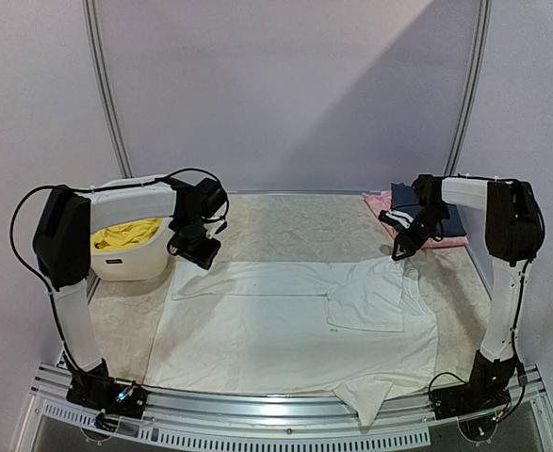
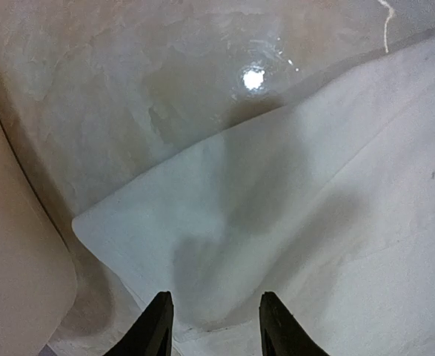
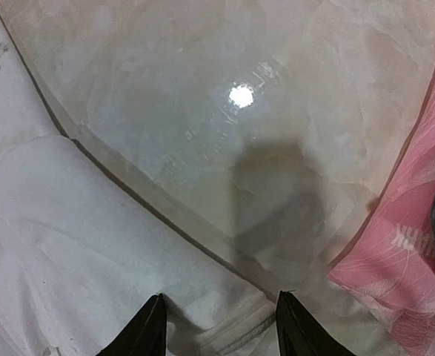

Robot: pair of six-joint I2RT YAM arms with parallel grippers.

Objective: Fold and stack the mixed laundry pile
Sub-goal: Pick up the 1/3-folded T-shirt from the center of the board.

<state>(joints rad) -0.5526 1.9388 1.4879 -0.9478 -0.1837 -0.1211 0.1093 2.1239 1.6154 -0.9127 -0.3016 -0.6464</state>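
Both arms bend inward and down, the left claw (image 1: 195, 250) and right claw (image 1: 400, 250) poised, fingers apart, over the far corners of the white T-shirt (image 1: 285, 330) spread on the counter (image 1: 285, 221), with the yellow shorts (image 1: 125, 234) in the basket (image 1: 130, 264).

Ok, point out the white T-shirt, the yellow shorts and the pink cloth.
white T-shirt (image 1: 276, 334): top external view, middle of its spread body.
yellow shorts (image 1: 125, 234): top external view, bunched fabric showing in the basket (image 1: 130, 266).
pink cloth (image 3: 387, 252): right wrist view, patterned area near its edge.
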